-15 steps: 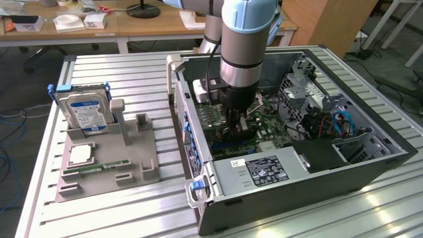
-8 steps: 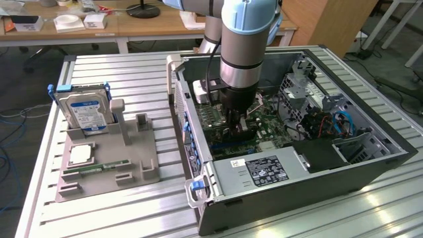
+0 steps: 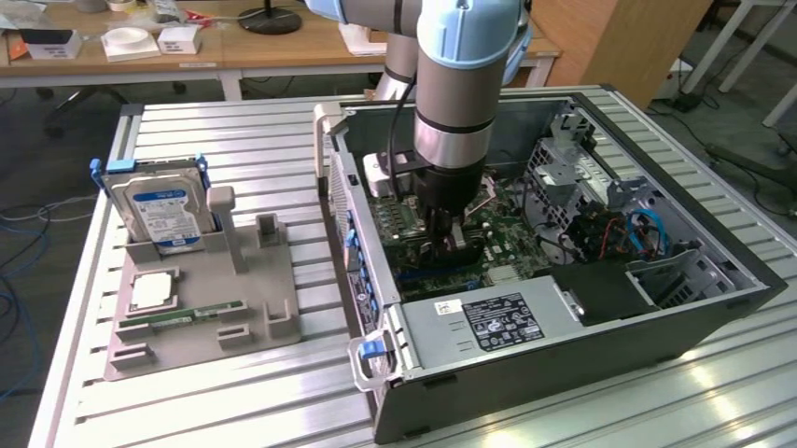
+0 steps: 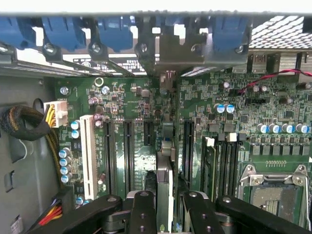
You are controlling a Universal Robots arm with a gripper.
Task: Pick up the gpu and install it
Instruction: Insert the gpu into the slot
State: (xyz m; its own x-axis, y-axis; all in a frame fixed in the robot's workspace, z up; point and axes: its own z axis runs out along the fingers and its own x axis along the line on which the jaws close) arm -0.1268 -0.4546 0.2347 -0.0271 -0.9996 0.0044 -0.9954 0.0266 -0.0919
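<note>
My pincer (image 4: 165,202) is pinching the thin, flat gpu (image 4: 165,170) edge-on above the green motherboard (image 4: 122,97). The dark metal case (image 3: 561,383) is sitting on a ribbed aluminium table (image 3: 224,121).

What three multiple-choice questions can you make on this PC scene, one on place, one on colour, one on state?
1. Where is the gpu?
A. inside the case, over the motherboard
B. outside the case
C. under the case

2. The hard drive has a label that is:
A. red
B. yellow
C. blue

3. The gripper is:
A. open, empty
B. shut on the gpu
C. shut on nothing

Answers:
1 A, the gpu hangs edge-on above the motherboard.
2 C, blue covers the label's face.
3 B, it clamps the gpu from both sides.
</note>
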